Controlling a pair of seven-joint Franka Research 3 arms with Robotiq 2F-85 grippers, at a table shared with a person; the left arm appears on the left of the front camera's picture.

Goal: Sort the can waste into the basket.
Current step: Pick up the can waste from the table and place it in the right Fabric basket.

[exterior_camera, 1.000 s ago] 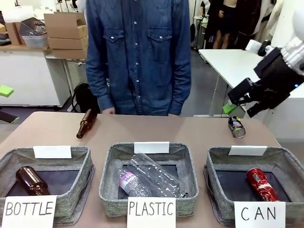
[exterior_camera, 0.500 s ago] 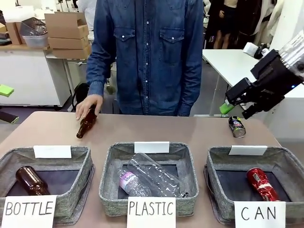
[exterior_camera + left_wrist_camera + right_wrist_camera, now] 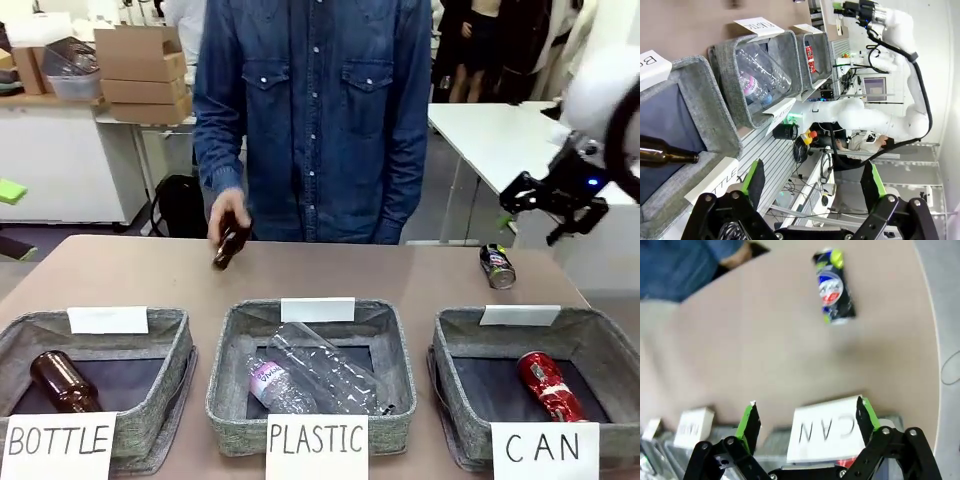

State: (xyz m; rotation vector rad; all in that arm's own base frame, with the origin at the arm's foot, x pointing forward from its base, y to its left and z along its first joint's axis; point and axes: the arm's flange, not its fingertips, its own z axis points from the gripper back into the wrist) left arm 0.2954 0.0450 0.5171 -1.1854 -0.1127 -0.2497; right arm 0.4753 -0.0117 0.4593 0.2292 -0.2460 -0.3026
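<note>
Where the desk point(image 3: 400, 270) nears its far right corner, a dark blue-black printed metal can point(image 3: 497, 266) lies on its side, just beyond the grey felt basket point(image 3: 447, 372) signed "CAN", which holds a shiny red metal can point(image 3: 548, 385). The right fingers point(image 3: 525, 192) hang released above the dark can, apart from it. Like baskets read "PLASTIC" and "BOTTLE". A person's hand point(image 3: 225, 215) grips a brown glass bottle point(image 3: 230, 247) over the far edge.

From the left wrist, the left fingers point(image 3: 755, 177) stand spread, grasping nothing, off the desk's near edge.

From the right wrist, the spread fingers frame the white "CAN" sign point(image 3: 827, 435); the dark can's print is too blurred to read.
</note>
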